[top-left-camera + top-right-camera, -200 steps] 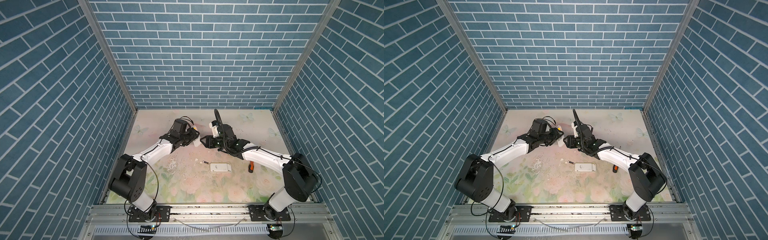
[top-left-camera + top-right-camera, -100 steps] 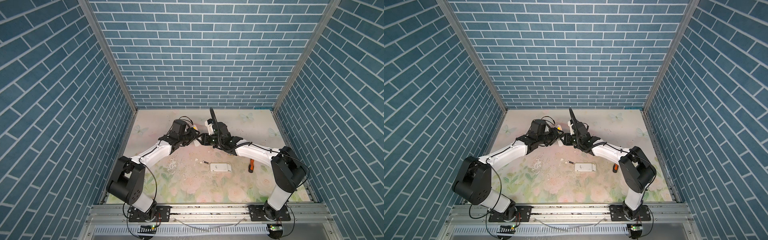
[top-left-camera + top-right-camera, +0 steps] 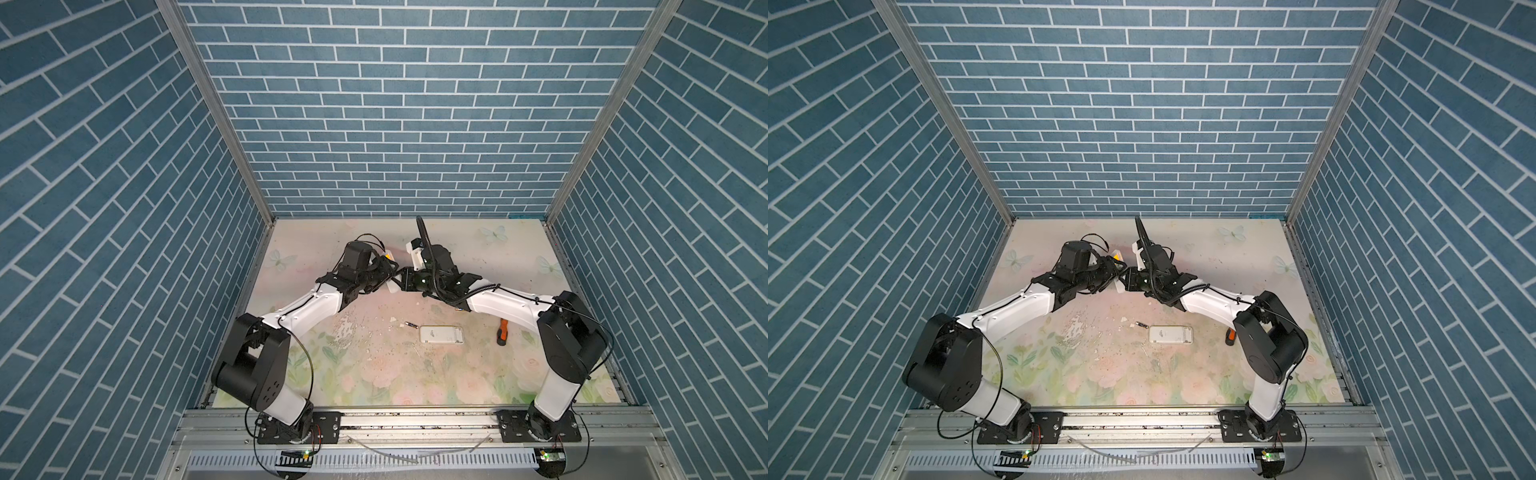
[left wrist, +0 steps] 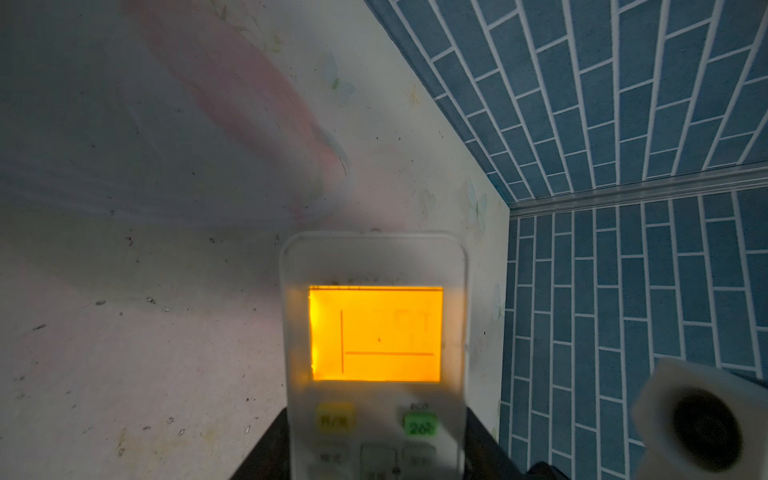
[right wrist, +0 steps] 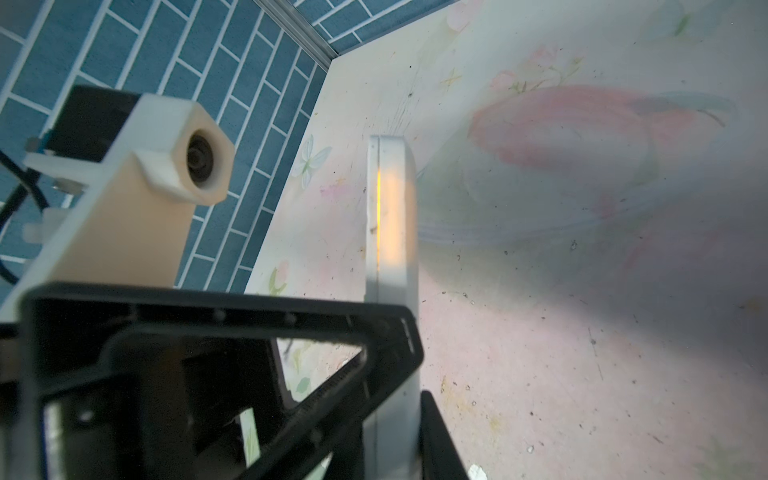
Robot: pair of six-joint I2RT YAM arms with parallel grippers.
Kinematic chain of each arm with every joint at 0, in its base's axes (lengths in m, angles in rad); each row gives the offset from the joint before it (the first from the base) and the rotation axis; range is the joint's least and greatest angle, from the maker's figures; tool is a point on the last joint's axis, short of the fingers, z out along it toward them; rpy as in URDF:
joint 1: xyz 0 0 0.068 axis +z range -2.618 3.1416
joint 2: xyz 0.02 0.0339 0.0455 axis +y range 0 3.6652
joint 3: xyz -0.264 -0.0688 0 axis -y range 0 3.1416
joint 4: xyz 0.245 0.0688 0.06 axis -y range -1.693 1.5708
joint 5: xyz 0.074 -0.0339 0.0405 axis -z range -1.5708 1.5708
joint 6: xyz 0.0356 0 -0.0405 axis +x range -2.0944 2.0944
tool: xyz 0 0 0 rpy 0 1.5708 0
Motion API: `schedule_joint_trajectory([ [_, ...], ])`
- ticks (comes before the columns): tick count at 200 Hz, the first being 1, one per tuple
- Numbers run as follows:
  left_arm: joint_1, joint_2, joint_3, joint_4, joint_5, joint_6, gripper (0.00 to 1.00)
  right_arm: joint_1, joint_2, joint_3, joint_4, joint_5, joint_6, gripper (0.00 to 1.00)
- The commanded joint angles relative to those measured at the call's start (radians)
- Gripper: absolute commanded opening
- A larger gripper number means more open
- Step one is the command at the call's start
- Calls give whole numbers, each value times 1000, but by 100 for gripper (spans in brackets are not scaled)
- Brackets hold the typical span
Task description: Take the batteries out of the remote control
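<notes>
Floral mat [image 3: 374, 365]: left end effector [image 3: 385, 277], right end effector [image 3: 404, 281] pinch remote [image 4: 374, 266] (contact obscured)

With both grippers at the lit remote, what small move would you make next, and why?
Probably firm the right gripper on the remote, whose thin edge sits between its jaws, while the left gripper holds it: the display glows, so it seems not yet unloaded, and opening the back needs a secure hold.
</notes>
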Motion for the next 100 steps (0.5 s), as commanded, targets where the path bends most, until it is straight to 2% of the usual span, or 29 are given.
schedule_joint_trajectory([
  [1, -5, -39, -13, 37, -2, -3, 54, 4, 14, 51, 16, 2, 13, 0],
  [27, 3, -64, -10, -6, -25, 14, 75, 4, 3, 56, -17, 11, -17, 0],
  [48, 33, -102, 0, -77, -40, 34, 85, 4, -23, 52, -64, 21, -62, 0],
  [76, 100, -151, 23, -196, -7, 62, 89, 4, -70, 60, -178, 48, -184, 0],
  [100, 152, -156, 71, -348, 54, 89, 87, 19, -105, 89, -321, 108, -381, 0],
])
